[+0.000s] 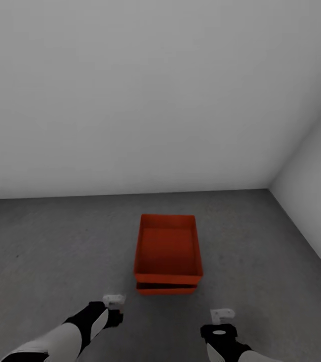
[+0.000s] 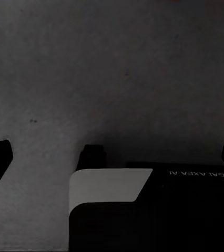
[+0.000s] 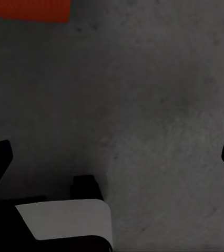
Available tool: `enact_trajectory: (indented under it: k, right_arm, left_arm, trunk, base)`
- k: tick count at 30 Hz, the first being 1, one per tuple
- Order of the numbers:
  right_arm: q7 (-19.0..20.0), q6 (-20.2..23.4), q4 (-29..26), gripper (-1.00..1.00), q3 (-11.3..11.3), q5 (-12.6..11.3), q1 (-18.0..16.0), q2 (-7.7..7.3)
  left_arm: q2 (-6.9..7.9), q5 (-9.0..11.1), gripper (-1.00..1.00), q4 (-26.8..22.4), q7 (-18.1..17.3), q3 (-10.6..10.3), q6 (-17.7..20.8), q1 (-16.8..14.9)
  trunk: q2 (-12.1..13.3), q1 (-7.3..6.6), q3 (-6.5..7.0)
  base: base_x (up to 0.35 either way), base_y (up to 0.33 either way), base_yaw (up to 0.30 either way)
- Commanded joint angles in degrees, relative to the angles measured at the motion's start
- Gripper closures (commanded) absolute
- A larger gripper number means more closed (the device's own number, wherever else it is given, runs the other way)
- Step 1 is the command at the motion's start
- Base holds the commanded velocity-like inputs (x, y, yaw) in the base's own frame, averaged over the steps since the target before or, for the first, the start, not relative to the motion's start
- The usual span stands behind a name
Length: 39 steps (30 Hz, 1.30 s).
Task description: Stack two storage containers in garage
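The two storage containers stand stacked on the dark grey garage floor. The upper orange-red box rests in the lower one, of which a front strip shows beneath it. My left gripper hangs just short of the stack's near left corner, open and empty, with its fingers wide apart over bare concrete in the left wrist view. My right gripper is near the stack's right side, also open with nothing held. A corner of an orange container shows in the right wrist view.
A plain white-grey wall runs behind the stack, and a second wall meets it at the right corner. Speckled concrete floor spreads on both sides of the boxes.
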Motion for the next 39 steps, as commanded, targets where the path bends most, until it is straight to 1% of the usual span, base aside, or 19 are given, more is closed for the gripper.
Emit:
enact_trajectory:
  k: [1,5,9,11,14,19,22,24,28,31,35,36,37,38,39]
  right_arm:
    - [-0.3,0.0,0.0,-1.00,0.5,-0.5,-0.1,0.02]
    - [-0.2,0.5,0.0,-1.00,0.5,-0.7,-0.3,0.05]
    - [-0.2,0.6,0.6,-1.00,0.5,-0.8,-0.3,0.06]
    - [-0.1,0.6,1.1,-1.00,0.5,-0.7,-0.3,0.47]
    - [-0.2,0.5,1.8,-1.00,0.5,-0.9,-0.1,1.19]
    - [-0.6,-1.4,3.4,-1.00,0.5,-1.0,3.3,1.46]
    - [-0.9,-4.3,3.7,-1.00,0.5,-1.0,5.4,1.47]
    - [-1.0,-4.9,3.8,-1.00,0.5,-1.1,6.0,1.47]
    - [-0.9,-5.4,4.1,-1.00,0.5,-1.1,8.9,1.45]
    - [-0.7,-5.6,4.2,-1.00,0.4,-1.1,10.3,1.29]
    - [-0.4,-5.7,4.3,-1.00,0.4,-1.3,11.5,0.96]
    - [-0.3,-5.9,4.3,-1.00,0.4,-1.3,12.2,0.92]
    - [-0.3,-6.0,4.3,-1.00,0.4,-1.3,12.6,0.91]
    - [-0.3,-6.6,4.3,-1.00,0.4,-1.3,13.7,0.88]
    - [-0.3,-7.2,4.3,-1.00,0.4,-1.3,14.4,0.85]
  left_arm:
    - [0.02,0.4,-1.00,0.3,0.3,-0.1,0.3,0.0]
    - [0.06,0.5,-1.00,1.2,0.3,-0.1,-0.3,0.0]
    - [0.18,0.5,-1.00,3.5,0.3,0.0,-3.7,0.0]
    - [0.32,0.5,-1.00,4.7,0.3,0.0,-5.8,0.0]
    - [0.44,0.5,-1.00,5.5,0.3,-0.1,-7.2,0.0]
    - [0.50,0.4,-1.00,7.0,0.4,-0.1,-7.8,0.0]
    - [0.51,0.4,-1.00,7.5,0.4,-0.1,-8.0,0.1]
    - [0.51,0.4,-1.00,7.5,0.4,-0.1,-8.0,0.4]
    - [0.62,0.4,-1.00,7.6,0.4,-0.1,-8.0,0.5]
    - [1.53,0.3,-1.00,7.6,0.3,0.0,-8.1,0.5]
    - [4.90,0.3,-1.00,7.6,0.2,0.0,-8.6,1.0]
    - [5.58,0.4,-1.00,7.7,0.1,0.0,-9.2,1.4]
    - [5.85,0.4,-1.00,7.7,-0.1,0.0,-9.7,1.6]
    - [6.38,0.4,-1.00,7.7,-1.3,0.0,-11.2,2.8]
    - [6.57,0.4,-1.00,7.7,-2.4,0.0,-12.4,3.8]
  trunk:
    - [0.0,-0.02,-0.05]
    - [0.0,-0.02,-0.05]
    - [0.0,-0.02,-0.05]
    - [0.0,-0.02,-0.05]
    - [0.0,-0.02,-0.05]
    - [0.0,-0.02,0.16]
    - [0.0,-0.02,0.40]
    - [0.0,-0.02,0.57]
    - [0.0,-0.02,0.93]
    - [0.0,-0.02,1.20]
    - [0.0,-0.02,1.55]
    - [0.0,-0.02,1.64]
    - [0.0,-0.02,1.73]
    - [0.0,-0.02,1.82]
    - [0.0,-0.02,1.91]
  base:
    - [-0.297,0.123,0.000]
    - [-0.300,0.130,0.000]
    - [-0.266,0.137,0.000]
    - [-0.148,0.097,0.000]
    - [-0.052,0.034,0.000]
    - [-0.010,0.007,0.000]
    - [-0.001,0.001,0.000]
    - [0.000,0.000,0.000]
    - [0.000,0.000,0.000]
    - [0.000,0.000,0.000]
    - [0.000,0.000,0.000]
    - [0.000,0.000,0.000]
    - [0.000,0.000,0.000]
    - [0.000,0.000,0.000]
    - [0.000,0.000,0.000]
